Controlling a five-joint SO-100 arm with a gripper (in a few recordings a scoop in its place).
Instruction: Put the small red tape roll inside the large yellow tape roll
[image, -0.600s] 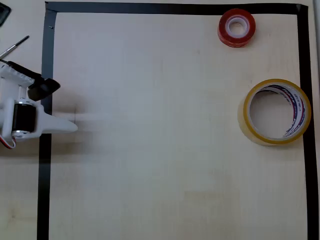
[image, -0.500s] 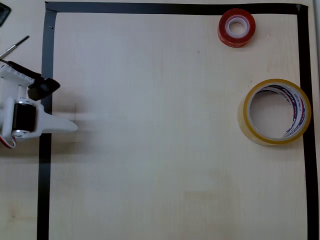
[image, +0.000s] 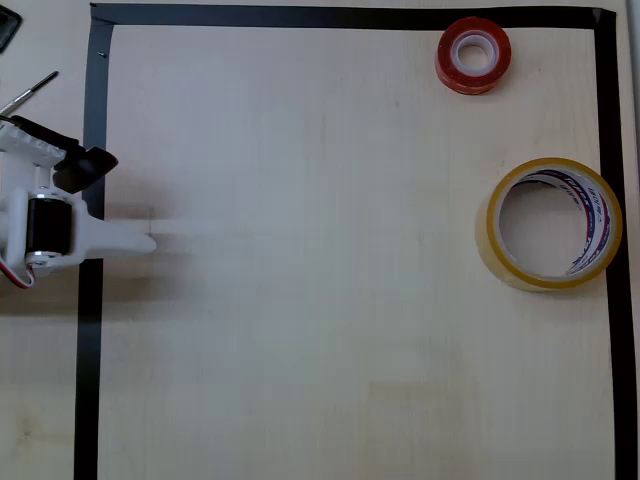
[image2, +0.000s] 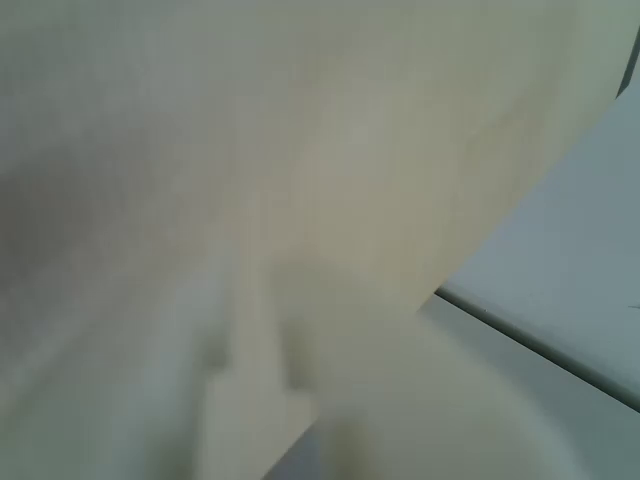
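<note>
At the left edge of the overhead view sits the white gripper, its pale pointed finger reaching right across the left strip of the black tape border and ending just inside it, with a black motor barrel set in the white body and a black part sticking out above it toward the upper right. From above, only that one white finger can be made out clearly, so I cannot tell how far the jaws stand apart; nothing is seen held at the tip. Up in the top right of the same view, the small red tape roll lies flat on the light wooden table, its white core facing up, close under the top strip of the border. Below it and a little further right, apart from it, the large yellow tape roll also lies flat, its printed inner core visible and bare wood showing through its hole; its right side reaches the right strip of the border. Both rolls are well apart from the gripper, across the whole width of the marked area. A thin metal tool lies at the upper left, outside the border. The wrist view is badly blurred, showing pale surfaces and a dark diagonal edge at lower right.
</note>
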